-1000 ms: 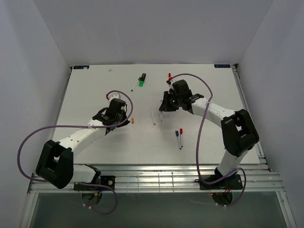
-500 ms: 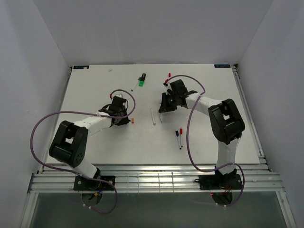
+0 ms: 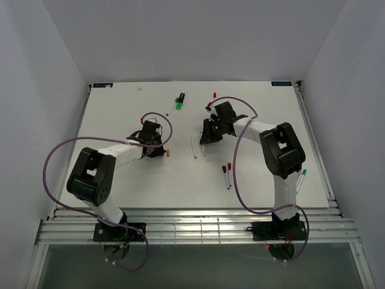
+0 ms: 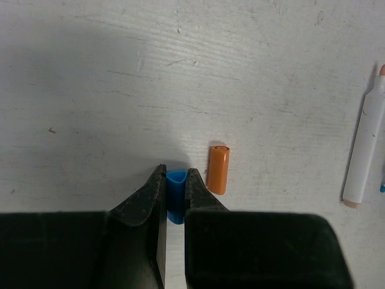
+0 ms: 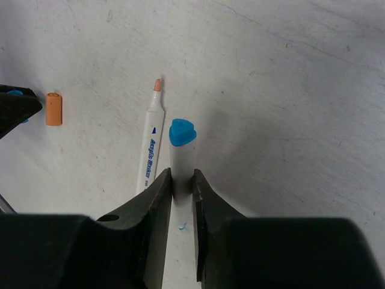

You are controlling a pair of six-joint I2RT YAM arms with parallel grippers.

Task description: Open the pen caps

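While the left gripper (image 4: 175,174) is pinching the loose blue cap (image 4: 175,198) low over the table (image 4: 90,90), the right gripper (image 5: 181,176) is clamping an uncapped white pen (image 5: 180,161) just behind its bare blue end (image 5: 181,132), so both are closed on something. The held pen is pointing straight away from the right fingers, bare blue end farthest out. The left gripper is sitting well off to one side of that axis, beyond the orange-tip pen (image 5: 152,138) and the orange cap (image 5: 54,109). It is probably needing to drop its cap and come across into line before pulling the next one. The orange cap is lying just beside the loose blue one, apart from it and roughly parallel, so a release here is risking a nudge. I am counting at least eight pens, among them the held one, the bare orange-tip one, a capped pair (image 3: 225,174) nearer the bases, and a black marker (image 3: 180,100) with a green cap. Two caps are showing off and at least six on.
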